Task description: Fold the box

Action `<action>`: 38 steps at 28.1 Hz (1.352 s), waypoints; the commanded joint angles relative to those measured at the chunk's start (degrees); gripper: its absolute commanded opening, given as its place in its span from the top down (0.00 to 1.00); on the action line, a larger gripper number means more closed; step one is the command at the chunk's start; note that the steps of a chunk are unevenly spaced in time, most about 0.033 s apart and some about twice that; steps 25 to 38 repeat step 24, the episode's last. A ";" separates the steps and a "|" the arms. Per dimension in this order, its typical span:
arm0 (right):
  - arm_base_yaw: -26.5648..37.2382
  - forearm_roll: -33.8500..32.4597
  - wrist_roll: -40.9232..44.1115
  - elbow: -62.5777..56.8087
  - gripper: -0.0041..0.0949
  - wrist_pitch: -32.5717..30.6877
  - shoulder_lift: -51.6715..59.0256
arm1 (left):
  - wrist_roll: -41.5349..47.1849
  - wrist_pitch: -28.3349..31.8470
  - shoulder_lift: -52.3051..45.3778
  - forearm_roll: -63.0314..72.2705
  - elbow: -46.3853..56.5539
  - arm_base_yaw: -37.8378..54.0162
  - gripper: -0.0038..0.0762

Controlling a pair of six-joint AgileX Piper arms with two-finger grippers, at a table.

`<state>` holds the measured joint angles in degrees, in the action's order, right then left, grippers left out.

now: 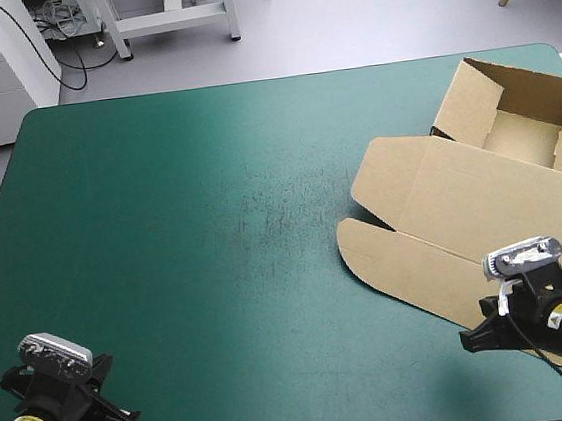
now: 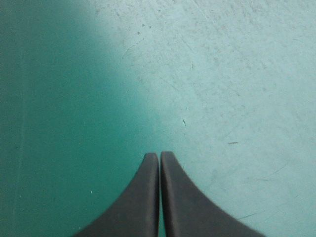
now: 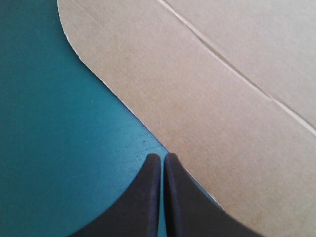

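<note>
the box (image 1: 482,209) lies to the right, lid flat, its near edge just beside the right gripper (image 3: 161,157) — closed, empty; left gripper (image 2: 159,155) likewise closed, well apart.

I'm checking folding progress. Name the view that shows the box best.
The high view: nearly all the box shows, walls raised at the far end, lid flat. The right wrist view shows only a rounded flap edge; the left wrist view, none of it.

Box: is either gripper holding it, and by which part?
Neither. The right gripper is shut, empty, beside the box, at its flap edge; the left gripper is shut over the teal-green cover.
</note>
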<state>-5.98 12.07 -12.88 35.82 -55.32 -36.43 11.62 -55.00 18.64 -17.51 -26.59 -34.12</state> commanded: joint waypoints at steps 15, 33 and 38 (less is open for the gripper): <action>-0.18 -0.35 -0.55 -1.97 0.98 7.13 8.28 | 0.35 3.00 -0.06 -0.99 -1.39 -0.42 0.96; -0.18 -0.34 -0.55 -1.97 0.98 12.06 8.28 | 0.35 3.00 -0.06 -0.99 -1.39 -0.42 0.96; -0.18 -0.34 -0.55 -1.97 0.98 12.06 8.28 | 0.35 3.00 -0.06 -0.99 -1.39 -0.42 0.96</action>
